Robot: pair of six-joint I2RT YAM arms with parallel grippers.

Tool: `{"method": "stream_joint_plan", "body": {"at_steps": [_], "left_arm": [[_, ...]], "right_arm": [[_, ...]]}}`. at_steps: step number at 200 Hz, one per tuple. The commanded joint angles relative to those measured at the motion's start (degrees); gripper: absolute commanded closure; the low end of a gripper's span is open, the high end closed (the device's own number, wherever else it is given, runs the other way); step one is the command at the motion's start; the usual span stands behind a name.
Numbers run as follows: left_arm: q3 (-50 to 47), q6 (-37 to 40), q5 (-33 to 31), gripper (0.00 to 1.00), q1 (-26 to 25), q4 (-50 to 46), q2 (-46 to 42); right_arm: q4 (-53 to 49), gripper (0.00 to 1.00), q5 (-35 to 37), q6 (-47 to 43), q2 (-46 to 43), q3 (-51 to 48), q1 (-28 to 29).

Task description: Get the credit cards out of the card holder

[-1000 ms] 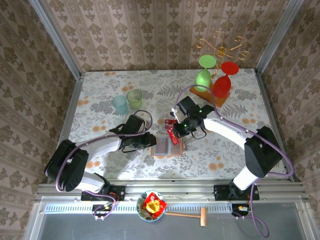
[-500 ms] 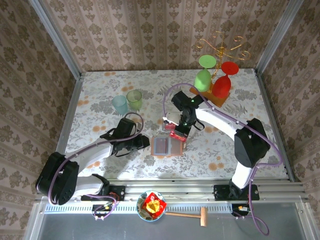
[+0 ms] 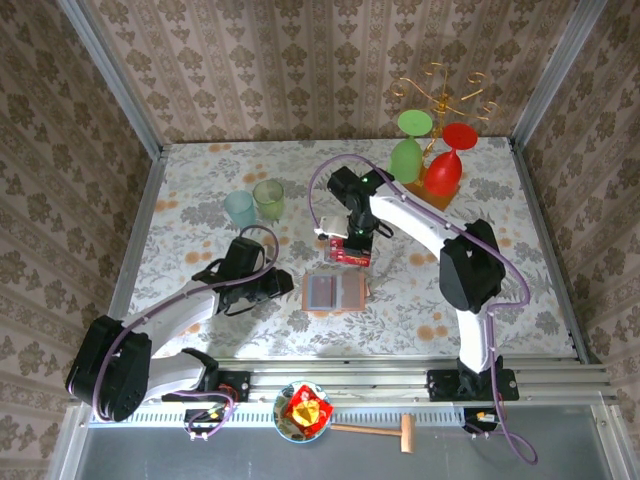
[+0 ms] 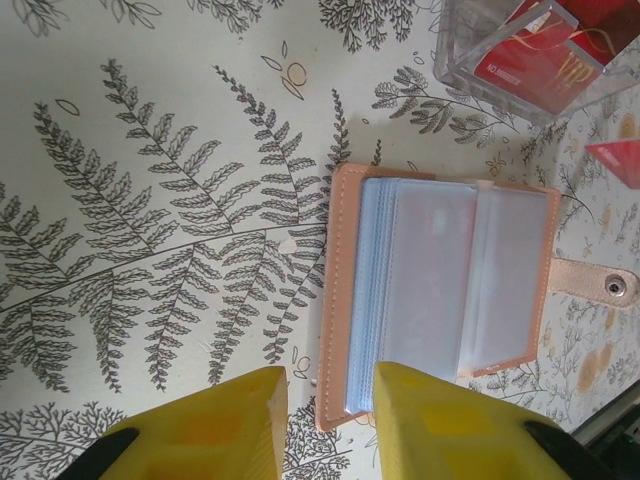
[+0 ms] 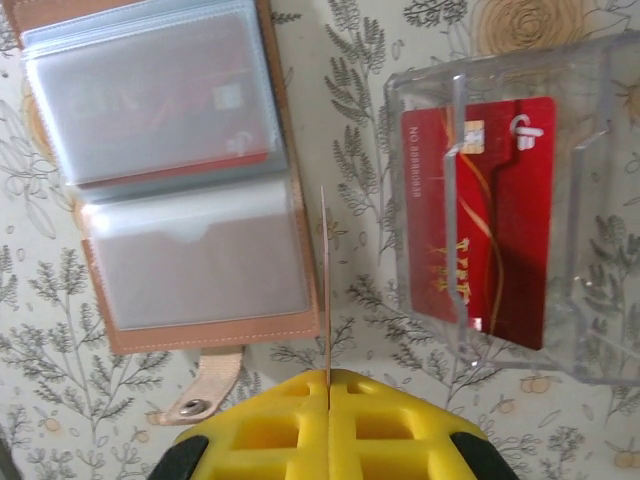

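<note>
One credit card pinched in right gripper, card holder beside narrowly open left gripper

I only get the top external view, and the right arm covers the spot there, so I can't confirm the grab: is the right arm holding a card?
Observer: Yes. In the right wrist view the right gripper has its fingers shut on a thin held card, seen edge-on between the open card holder and a clear box.
Operator: Is the holder empty, then?
Observer: No. A reddish sleeved card shows through one of its clear pockets.
</note>
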Motion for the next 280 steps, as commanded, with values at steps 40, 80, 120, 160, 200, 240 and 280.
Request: {"method": "stream_joint_plan", "body": {"at_steps": [40,80,120,160,200,240,280], "left_arm": [[0.26,1.83,-0.14,0.7,2.02,-1.65,-0.11],[0.96,2.4,0.48,0.71,2.71,-2.03,1.2],[1.88,2.86,0.98,0.7,3.17,-1.85,2.89],[2.64,3.25,1.45,0.7,3.37,-1.85,4.39],[2.37,3.24,1.62,0.7,3.72,-1.54,4.66],[2.02,3.35,1.71,0.7,3.78,-1.55,4.66],[2.15,3.34,1.8,0.7,3.73,-1.65,4.66]], "right_arm": [[-8.8,1.0,2.6,-3.82,7.25,11.43,-2.24],[-11.82,1.0,1.85,-4.81,10.7,17.42,-3.05],[-13.69,1.0,1.36,-5.21,13.5,22.14,-3.32],[-14.85,1.0,0.16,-5.3,16.13,26.07,-3.33],[-16.12,1.0,-1.27,-5.64,18.06,28.04,-3.39],[-15.57,1.0,-1.8,-5.85,18.9,28.13,-3.32],[-15.39,1.0,-1.89,-5.91,19.46,29.24,-3.12]]}}
